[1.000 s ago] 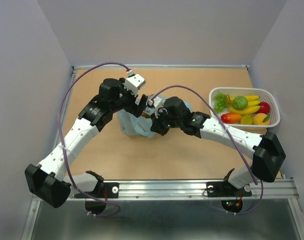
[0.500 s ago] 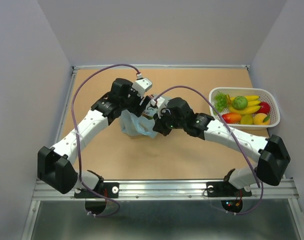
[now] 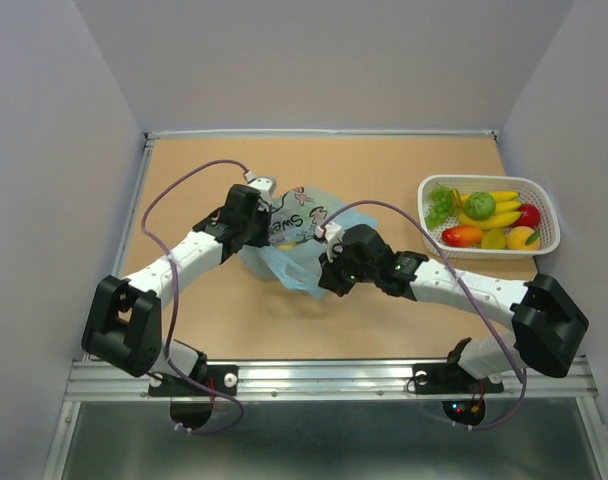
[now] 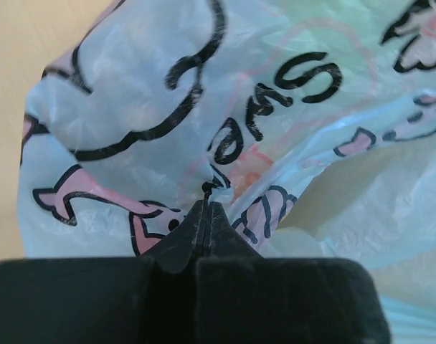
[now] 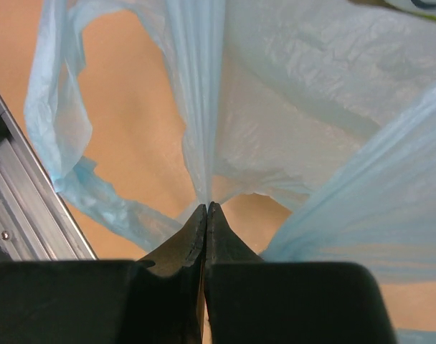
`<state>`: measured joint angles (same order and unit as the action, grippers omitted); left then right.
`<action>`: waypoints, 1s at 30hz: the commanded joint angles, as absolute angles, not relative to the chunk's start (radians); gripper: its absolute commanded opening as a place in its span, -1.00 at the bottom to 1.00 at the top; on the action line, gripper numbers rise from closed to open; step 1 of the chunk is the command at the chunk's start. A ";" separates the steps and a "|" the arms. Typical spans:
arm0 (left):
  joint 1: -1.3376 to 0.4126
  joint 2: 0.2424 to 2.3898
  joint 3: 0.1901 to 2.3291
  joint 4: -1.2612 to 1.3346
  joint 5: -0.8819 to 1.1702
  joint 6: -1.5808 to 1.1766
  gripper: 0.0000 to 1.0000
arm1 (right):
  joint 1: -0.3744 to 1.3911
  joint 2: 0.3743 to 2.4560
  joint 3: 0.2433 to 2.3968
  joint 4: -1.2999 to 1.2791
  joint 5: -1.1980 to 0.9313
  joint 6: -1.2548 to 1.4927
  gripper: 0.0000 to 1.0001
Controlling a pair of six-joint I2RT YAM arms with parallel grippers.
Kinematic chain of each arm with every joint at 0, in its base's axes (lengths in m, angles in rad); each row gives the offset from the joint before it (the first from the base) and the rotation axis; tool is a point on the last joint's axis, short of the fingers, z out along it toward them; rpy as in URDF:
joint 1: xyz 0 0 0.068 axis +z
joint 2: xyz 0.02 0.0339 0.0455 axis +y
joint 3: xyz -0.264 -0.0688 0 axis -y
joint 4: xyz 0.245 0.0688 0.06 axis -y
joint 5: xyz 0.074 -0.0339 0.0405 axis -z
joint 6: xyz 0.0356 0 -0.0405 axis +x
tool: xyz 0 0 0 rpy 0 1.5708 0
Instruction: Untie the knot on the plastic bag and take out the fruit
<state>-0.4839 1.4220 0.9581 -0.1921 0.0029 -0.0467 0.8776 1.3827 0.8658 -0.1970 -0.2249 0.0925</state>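
Observation:
The plastic bag (image 3: 296, 228) lies spread in the middle of the table, light blue with pink and black cartoon prints facing up. My left gripper (image 3: 268, 224) is at its left side, shut on a pinch of the printed film (image 4: 207, 192). My right gripper (image 3: 324, 272) is at the bag's near right side, shut on a thin light blue handle strip (image 5: 204, 143) that runs taut away from the jaws. A loose handle loop (image 5: 57, 143) hangs to the left in the right wrist view. The knot shows in no view. A yellow fruit inside the bag can be made out through the film.
A white basket (image 3: 489, 181) with several toy fruits, among them bananas (image 3: 494, 216) and a round green one (image 3: 480, 204), stands at the right edge of the table. A metal rail (image 3: 324, 374) runs along the near edge. Grey walls enclose the other three sides.
The left gripper has shut on the bag film. Both arms have dropped and drawn apart, and the bag has gone from a bunched upright lump to a wider spread with its prints showing.

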 commanded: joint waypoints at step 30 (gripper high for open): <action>-0.359 0.700 0.566 0.221 0.153 -0.276 -1.00 | 0.899 1.453 1.161 -0.172 -0.031 0.295 0.24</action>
